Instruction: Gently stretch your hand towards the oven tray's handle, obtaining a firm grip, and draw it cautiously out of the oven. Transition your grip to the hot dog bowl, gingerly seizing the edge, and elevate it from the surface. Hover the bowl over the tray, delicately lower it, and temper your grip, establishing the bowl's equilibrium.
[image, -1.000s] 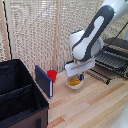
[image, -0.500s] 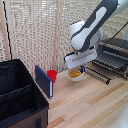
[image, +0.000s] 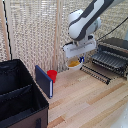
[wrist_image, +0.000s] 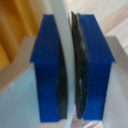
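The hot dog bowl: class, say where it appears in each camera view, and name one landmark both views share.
Exterior view: the hot dog bowl hangs in the air under the gripper, between the red cup and the oven.
Wrist view: its white rim shows, clamped between the blue fingers.
Shared landmark: the wooden table.

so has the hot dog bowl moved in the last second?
Yes. The hot dog bowl, pinched by the gripper, has risen off the table, toward the oven.
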